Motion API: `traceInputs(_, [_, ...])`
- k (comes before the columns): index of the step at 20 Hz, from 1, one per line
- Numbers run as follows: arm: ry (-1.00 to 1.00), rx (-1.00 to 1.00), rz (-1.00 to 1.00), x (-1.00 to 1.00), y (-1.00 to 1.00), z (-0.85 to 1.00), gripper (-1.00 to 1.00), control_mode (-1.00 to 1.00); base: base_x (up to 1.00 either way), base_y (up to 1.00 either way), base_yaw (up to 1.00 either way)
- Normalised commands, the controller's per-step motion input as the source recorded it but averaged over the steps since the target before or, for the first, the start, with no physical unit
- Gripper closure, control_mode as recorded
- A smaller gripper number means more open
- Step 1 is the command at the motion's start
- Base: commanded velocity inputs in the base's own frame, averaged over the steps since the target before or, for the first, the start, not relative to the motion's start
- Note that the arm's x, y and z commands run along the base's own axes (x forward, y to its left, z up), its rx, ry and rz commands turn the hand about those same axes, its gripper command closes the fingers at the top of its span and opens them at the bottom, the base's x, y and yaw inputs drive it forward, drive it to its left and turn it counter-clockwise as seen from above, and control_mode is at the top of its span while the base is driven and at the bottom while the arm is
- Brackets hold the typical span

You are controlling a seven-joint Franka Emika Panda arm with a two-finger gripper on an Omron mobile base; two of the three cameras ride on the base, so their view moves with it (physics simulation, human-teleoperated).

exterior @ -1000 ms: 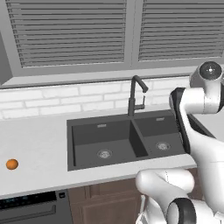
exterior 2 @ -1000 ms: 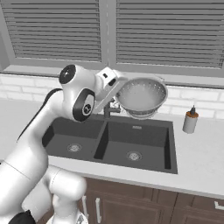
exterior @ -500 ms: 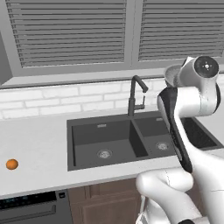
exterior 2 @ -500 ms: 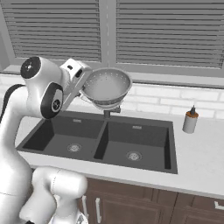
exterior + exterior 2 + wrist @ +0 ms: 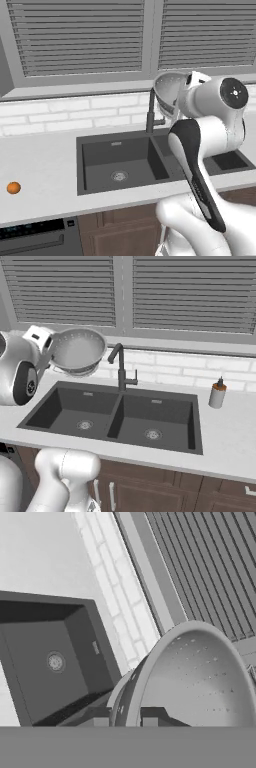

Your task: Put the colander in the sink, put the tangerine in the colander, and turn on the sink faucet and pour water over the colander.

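The tabletop [image 5: 40, 165] carried the sink [image 5: 115, 416]. Over the last second the arm had swung the colander [image 5: 77, 350] leftward, above the left basin's back edge. The pincer [image 5: 125, 722] stayed clamped on its rim; lowering seemed next. The tangerine [image 5: 13, 188] lay far left.

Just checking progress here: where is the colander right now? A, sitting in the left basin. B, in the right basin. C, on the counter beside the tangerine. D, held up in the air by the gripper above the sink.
D: the gripper is shut on the colander by its rim, holding it clear above the sink.
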Motion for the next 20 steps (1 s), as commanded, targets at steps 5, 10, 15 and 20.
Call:
traceInputs(5, [0.0, 0.0, 0.22, -0.05, 0.97, 0.01, 1.0, -1.0, 0.0, 0.0, 0.0])
traceInputs(10, [-0.01, 0.0, 0.19, 0.0, 0.85, 0.0, 1.0, -1.0, 0.0, 0.0, 0.0])
traceInputs(15, [0.0, 0.0, 0.16, 0.0, 0.56, 0.0, 1.0, -1.0, 0.0, 0.0, 0.0])
traceInputs(20, [0.0, 0.0, 0.15, 0.01, 0.46, -0.19, 1.0, -1.0, 0.0, 0.0, 0.0])
